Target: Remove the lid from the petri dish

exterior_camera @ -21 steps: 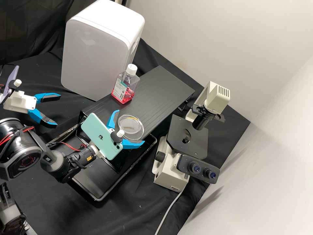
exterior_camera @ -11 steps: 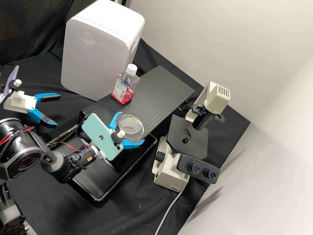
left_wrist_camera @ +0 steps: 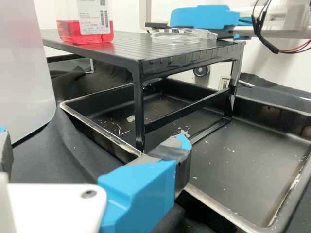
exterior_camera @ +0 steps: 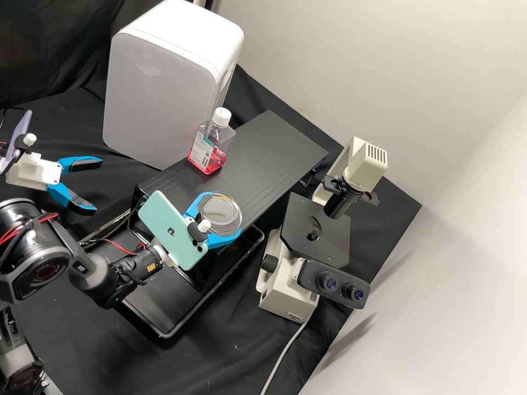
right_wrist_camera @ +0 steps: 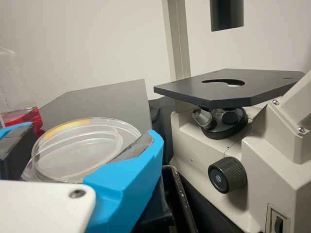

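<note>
Right pincer [exterior_camera: 222,215]: pressed onto the petri dish [exterior_camera: 219,210], one blue finger on each side of the rim; the right wrist view shows the inner pads meeting the clear edge.

Petri dish: clear and round, lid [exterior_camera: 220,207] on, resting flat on the near end of the raised platform [exterior_camera: 274,153], close to the corner.

Left pincer [exterior_camera: 94,184]: spread wide, holding nothing, hanging over the tabletop [exterior_camera: 219,356] at 9 o'clock of the dish and well apart from it.

Raised platform: black with a ribbed top, standing on thin legs, only the near ones inside a black tray [exterior_camera: 159,323]. The tray extends toward 7 o'clock of the dish.

Culture flask [exterior_camera: 210,141]: upright, white cap, red liquid in the lower part, on the same platform at 12 o'clock of the dish, apart from it.

White cabinet [exterior_camera: 170,77]: rounded corners, on the tabletop at 11 o'clock of the dish, behind the flask.

Inverted microscope [exterior_camera: 315,263]: off-white body, black stage, twin eyepieces, at 3 o'clock of the dish, just beside the tray.

Tabletop: covered in black cloth.
</note>
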